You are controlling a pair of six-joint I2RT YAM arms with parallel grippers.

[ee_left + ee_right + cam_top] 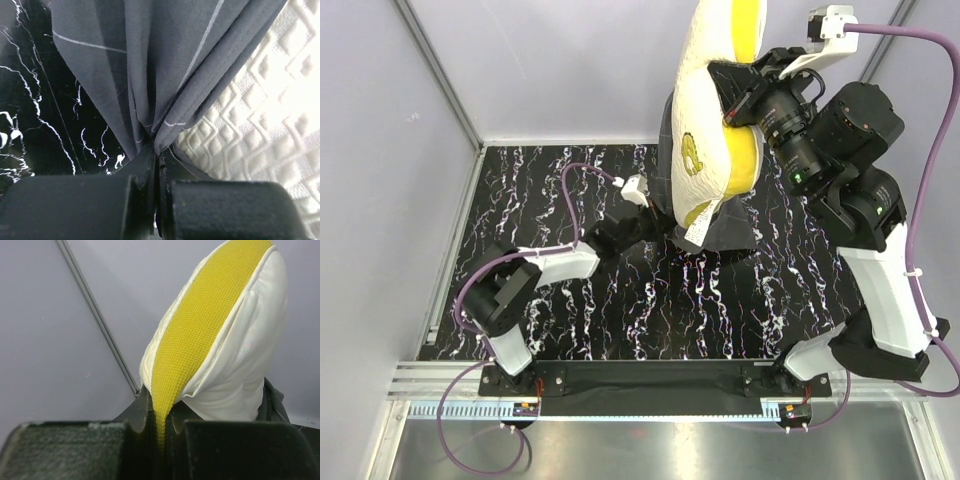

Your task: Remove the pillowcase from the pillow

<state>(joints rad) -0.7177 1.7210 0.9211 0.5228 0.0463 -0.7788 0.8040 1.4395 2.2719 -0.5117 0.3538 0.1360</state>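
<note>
Left jaws are pinched together on a gathered pleat of the pillowcase (150,70), low over the tabletop (620,320), a little right of the middle and nearer the far edge than the near one. That hold looks meant as an anchor, so the cloth stays down while the filling is drawn up out of it. From the pinch the dark fabric fans upward and rightward. It covers only the bottom end of the pillow (705,100), which hangs upright above the far edge, right of centre, with most of its quilted white face and yellow side edge (200,330) already bare. Right jaws are clamped on that yellow edge, high off the tabletop at the far right, with the strip squeezed between them. Gripping the firm edge and not the cover lets this arm lift the pillow free by itself. I judge the removal well along, with only the lower end left inside. By count there are two arms, the left arm (555,265) reaching low and the right arm (865,135) raised. There is also one pillow, one pillowcase, one yellow logo (692,155) and one white tag (698,233) dangling at the bottom.
</note>
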